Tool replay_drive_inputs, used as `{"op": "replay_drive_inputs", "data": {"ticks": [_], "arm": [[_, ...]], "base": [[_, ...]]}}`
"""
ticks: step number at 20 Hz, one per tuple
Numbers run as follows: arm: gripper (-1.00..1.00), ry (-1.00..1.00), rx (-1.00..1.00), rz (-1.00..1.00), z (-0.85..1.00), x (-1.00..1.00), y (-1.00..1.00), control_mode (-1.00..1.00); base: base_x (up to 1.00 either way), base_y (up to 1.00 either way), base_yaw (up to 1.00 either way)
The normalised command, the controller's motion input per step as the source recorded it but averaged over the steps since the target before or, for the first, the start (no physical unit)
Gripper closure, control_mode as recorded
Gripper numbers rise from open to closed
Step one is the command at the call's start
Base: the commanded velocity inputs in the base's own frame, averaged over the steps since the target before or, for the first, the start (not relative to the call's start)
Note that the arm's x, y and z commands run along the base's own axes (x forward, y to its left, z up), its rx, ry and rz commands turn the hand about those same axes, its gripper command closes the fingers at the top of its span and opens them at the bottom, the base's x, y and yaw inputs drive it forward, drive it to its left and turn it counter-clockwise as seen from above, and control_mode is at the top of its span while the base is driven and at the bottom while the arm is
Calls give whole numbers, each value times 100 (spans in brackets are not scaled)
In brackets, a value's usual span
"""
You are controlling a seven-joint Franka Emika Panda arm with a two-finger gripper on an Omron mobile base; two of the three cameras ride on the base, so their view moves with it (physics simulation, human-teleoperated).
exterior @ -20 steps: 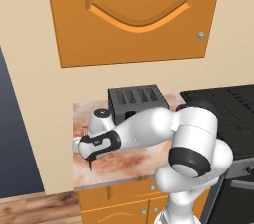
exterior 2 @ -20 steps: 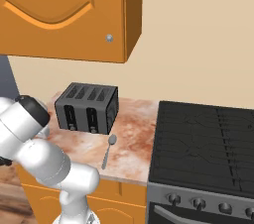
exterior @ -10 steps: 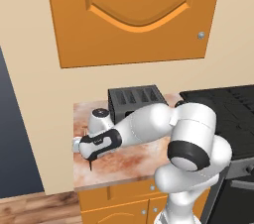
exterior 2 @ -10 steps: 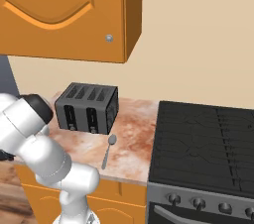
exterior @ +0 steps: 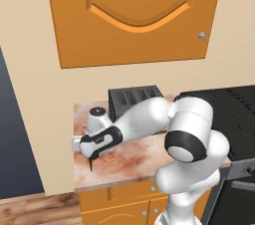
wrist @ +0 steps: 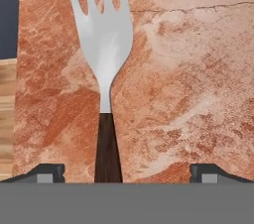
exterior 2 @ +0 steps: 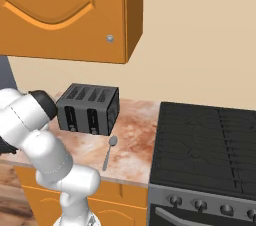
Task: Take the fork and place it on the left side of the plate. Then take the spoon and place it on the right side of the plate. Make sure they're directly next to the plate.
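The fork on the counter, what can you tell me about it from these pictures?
The fork has a flat, shiny silver head with four tines, narrowing to a thin neck that joins a slim dark handle. It lies flat on the reddish marbled counter, near the counter's left edge. In the hand view the open fingers stand on either side of the handle, not yet closed on it. In the left base view its dark handle shows just below the hand.
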Motion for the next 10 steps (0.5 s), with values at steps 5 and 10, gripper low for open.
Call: {"op": "replay_drive_inputs", "data": {"ticks": [5,10], "arm": [[-100,0,-2,0,0,31,0,-100],[-100,0,-3,0,-8,23,8,-100]], "base": [[0,0,0],[0,0,0]]}}
